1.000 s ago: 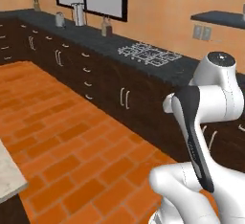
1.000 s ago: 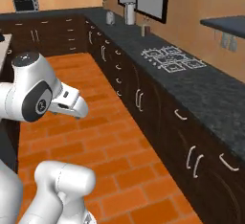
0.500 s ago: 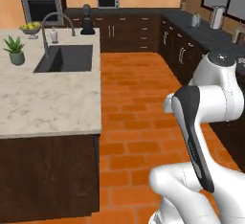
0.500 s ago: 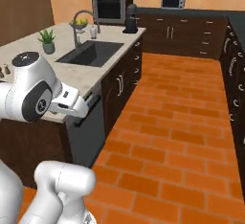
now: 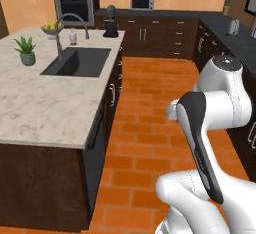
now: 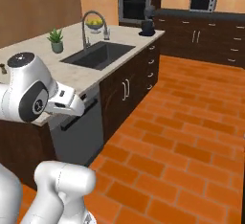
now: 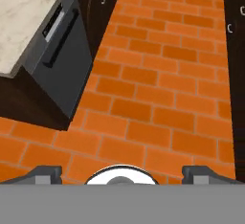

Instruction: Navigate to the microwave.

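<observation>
Grey wall oven [image 5: 73, 3] is being cropped by the top edge. Small silver box on far bench [image 5: 142, 1]: details too small to tell. Tool [image 7: 122, 174]: tips barely showing.

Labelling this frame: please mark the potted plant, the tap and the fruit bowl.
potted plant [image 5: 26, 51]: left base view, leaves.
tap [image 6: 90, 16]: right base view, arched spout.
fruit bowl [image 5: 51, 28]: left base view, fruit on top.

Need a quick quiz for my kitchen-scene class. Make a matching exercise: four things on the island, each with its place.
Things:
1. potted plant
2. tap
3. fruit bowl
4. coffee machine

Places:
A. far corner of the island, floor side
B. arching over the sink
C. near edge of the sink's side, alone
D. far end, behind the tap

Pairs: 1-C, 2-B, 3-D, 4-A
</observation>
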